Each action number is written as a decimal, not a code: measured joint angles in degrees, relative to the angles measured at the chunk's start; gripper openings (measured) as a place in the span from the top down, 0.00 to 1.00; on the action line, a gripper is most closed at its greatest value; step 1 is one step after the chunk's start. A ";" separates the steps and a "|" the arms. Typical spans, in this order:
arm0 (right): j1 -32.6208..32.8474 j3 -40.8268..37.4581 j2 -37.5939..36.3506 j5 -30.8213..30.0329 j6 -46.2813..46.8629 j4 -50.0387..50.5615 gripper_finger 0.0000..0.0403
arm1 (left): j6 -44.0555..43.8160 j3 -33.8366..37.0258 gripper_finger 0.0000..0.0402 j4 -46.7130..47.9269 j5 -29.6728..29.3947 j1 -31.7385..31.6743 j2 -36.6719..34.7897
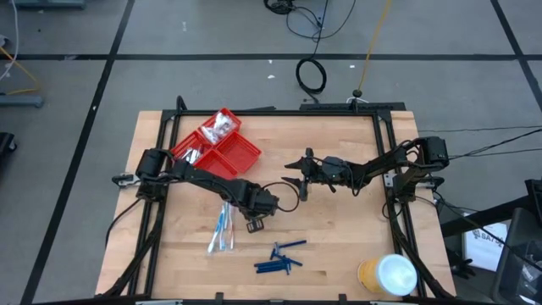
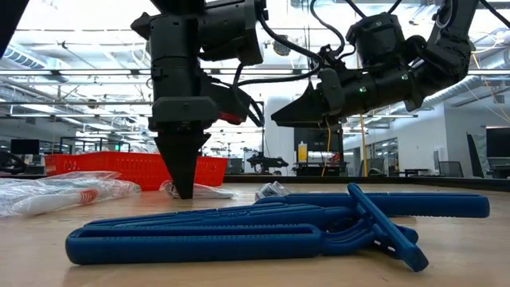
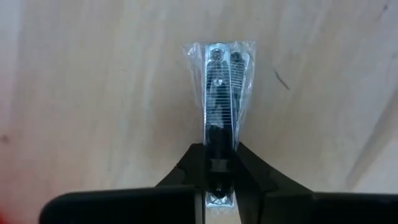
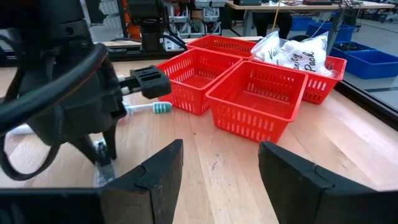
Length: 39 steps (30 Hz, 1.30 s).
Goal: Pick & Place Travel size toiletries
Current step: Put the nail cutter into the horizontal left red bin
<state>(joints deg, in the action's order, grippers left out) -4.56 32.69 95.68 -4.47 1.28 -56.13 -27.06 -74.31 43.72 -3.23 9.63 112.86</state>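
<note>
A silvery nail clipper (image 3: 219, 93) in a clear wrapper lies on the wood, and my left gripper (image 3: 219, 163) (image 1: 257, 222) is shut on it, pointing down near the table's middle. My right gripper (image 4: 221, 165) (image 1: 296, 182) hovers open above the table to the right of it, touching nothing. Blue-and-white toothbrushes (image 1: 222, 229) lie left of the left gripper. Dark blue sticks (image 1: 284, 258) lie toward the near edge. White crinkly packets (image 4: 292, 50) sit in the red tray's far compartment. My left gripper pinches the clipper between its two fingers (image 3: 198, 165) at one end (image 3: 219, 146) of the clipper, coming from above and pointing down. The fingers close across its narrow width. The rest of the wrapped clipper stretches away from the fingertips over the wood.
The red compartmented tray (image 1: 241, 152) stands at the table's far left. A large yellow roll with a white top (image 1: 388, 275) stands at the near right corner. Bare wood lies between the two grippers and the far edge.
</note>
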 joint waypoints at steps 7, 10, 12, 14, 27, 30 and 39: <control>0.00 -0.02 0.00 0.00 0.00 2.44 0.51 | 2.47 -0.04 0.92 2.67 -9.28 0.64 -9.47; 0.00 -0.02 0.00 0.00 -0.04 2.45 0.51 | 2.79 -0.04 0.92 4.88 -14.31 1.11 -15.19; 0.00 -0.02 0.00 0.00 -0.05 2.38 0.51 | 2.75 0.41 0.92 5.99 -18.12 1.44 -19.45; 0.00 -0.02 0.00 0.02 -0.17 2.35 0.51 | 1.81 2.03 0.92 7.10 -21.58 1.37 -23.60; 0.00 -0.02 0.00 0.00 -0.42 1.75 0.51 | -30.52 26.09 0.92 20.06 -32.38 -11.31 -50.05; 0.00 -0.02 0.00 0.00 -0.42 1.55 0.51 | -36.78 30.74 0.92 21.20 -31.13 -16.10 -53.45; 0.00 -0.02 0.00 0.00 -0.40 1.55 0.51 | -35.61 36.63 0.82 20.51 -22.02 -26.66 -54.69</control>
<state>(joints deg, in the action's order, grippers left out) -4.56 32.67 95.68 -4.47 0.88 -54.59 -62.68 -37.68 64.23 -25.26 -17.03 58.17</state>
